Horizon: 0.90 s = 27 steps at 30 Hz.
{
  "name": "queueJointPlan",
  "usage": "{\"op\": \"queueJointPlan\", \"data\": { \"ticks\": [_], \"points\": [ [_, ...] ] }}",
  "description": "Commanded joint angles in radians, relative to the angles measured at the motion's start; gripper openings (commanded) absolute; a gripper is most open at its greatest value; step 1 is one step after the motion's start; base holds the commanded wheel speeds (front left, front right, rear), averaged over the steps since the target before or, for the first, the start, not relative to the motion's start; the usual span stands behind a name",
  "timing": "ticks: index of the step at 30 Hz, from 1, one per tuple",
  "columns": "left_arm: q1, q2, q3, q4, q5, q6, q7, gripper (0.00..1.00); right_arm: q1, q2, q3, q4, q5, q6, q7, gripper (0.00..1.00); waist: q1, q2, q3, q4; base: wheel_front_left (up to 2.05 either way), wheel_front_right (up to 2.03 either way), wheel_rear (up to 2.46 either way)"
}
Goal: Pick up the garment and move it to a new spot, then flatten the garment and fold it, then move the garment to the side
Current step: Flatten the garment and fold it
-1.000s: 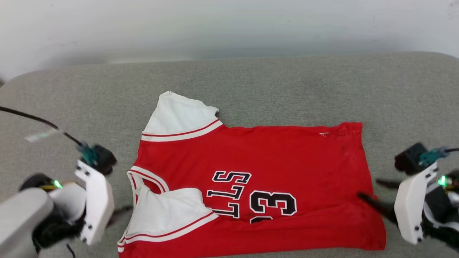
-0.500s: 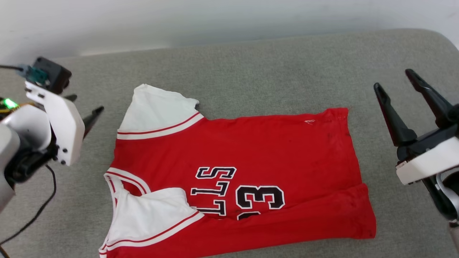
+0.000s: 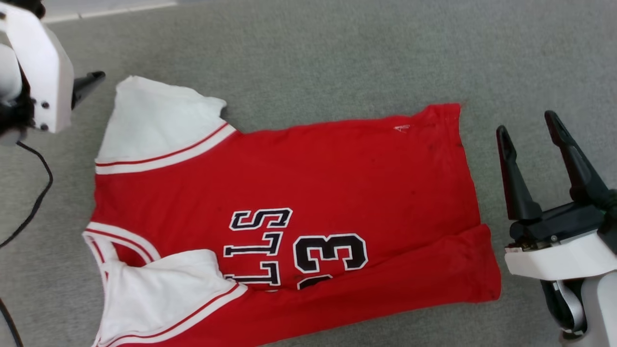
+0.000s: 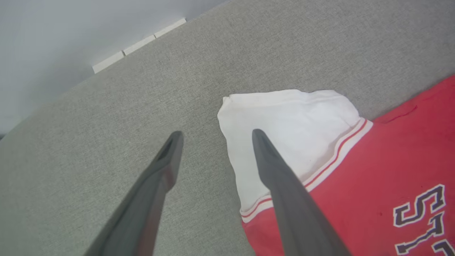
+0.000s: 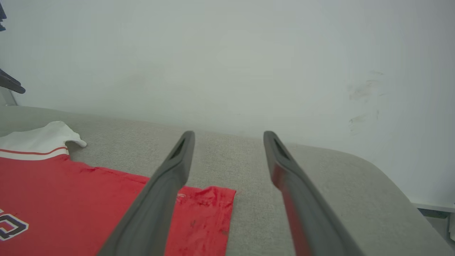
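Red shirt (image 3: 289, 193) lies spread on the grey bench (image 3: 337, 48), centre to lower left of the head view. Its neck is at left, hem at right, and the bottom edge is folded up over part of the no. Left gripper (image 4: 217, 134) hangs upper left, jaws wide apart, empty. In its wrist view one finger crosses the white sleeve (image 4: 284, 121). Right gripper (image 3: 527, 123) is at mid right, just beside the hem, also wide open & empty.

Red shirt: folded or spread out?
Mostly spread flat: the shirt lies open, but its near edge is folded over, hiding part of the lettering.
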Motion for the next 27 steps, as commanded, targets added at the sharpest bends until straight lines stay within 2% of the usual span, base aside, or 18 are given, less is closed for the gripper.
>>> {"op": "queueJointPlan", "data": {
  "ticks": [1, 7, 10, 17, 18, 19, 20, 27],
  "points": [
    [-0.027, -0.003, 0.001, 0.007, -0.013, -0.006, 0.035, 1.0, -0.006, 0.009, 0.004, -0.006, -0.008, -0.001, -0.006, 1.0, -0.0001, 0.0, 0.057, -0.032, 0.0, 0.0, 0.0],
    [-0.129, -0.005, -0.014, 0.026, -0.044, -0.017, 0.219, 1.0, -0.054, 0.02, 0.03, -0.004, -0.02, -0.001, -0.016, 1.0, -0.0001, 0.0, 0.15, -0.064, 0.0, 0.0, 0.0],
    [-0.156, -0.005, -0.025, 0.045, -0.034, -0.011, 0.265, 1.0, -0.078, 0.025, 0.046, 0.007, -0.026, -0.001, -0.019, 1.0, -0.0001, 0.0, 0.185, -0.078, 0.0, 0.0, 0.0],
    [-0.144, -0.01, -0.073, 0.083, -0.023, -0.03, 0.319, 1.0, -0.114, 0.015, 0.073, 0.033, -0.039, -0.001, -0.024, 1.0, -0.0001, 0.0, 0.215, -0.093, 0.0, 0.0, 0.0],
    [-0.141, -0.01, -0.079, 0.086, -0.018, -0.034, 0.315, 0.89, -0.118, 0.011, 0.072, 0.037, -0.042, -0.001, -0.025, 1.0, -0.0001, 0.0, 0.216, -0.092, 0.0, 0.0, 0.0],
    [-0.135, -0.011, -0.082, 0.09, -0.021, -0.036, 0.312, 0.29, -0.119, 0.01, 0.072, 0.041, -0.041, -0.001, -0.025, 1.0, -0.0001, 0.0, 0.215, -0.092, 0.0, 0.0, 0.0],
    [-0.124, -0.015, -0.081, 0.097, -0.036, -0.037, 0.315, 0.0, -0.121, 0.011, 0.072, 0.045, -0.041, -0.001, -0.026, 1.0, -0.0001, 0.0, 0.213, -0.092, 0.0, 0.0, 0.0],
    [-0.128, -0.026, -0.081, 0.093, -0.045, -0.054, 0.255, 0.0, -0.185, -0.039, 0.058, 0.059, -0.05, -0.001, -0.017, 1.0, -0.0001, 0.0, 0.164, -0.07, 0.0, 0.0, 0.0]
  ]
}}
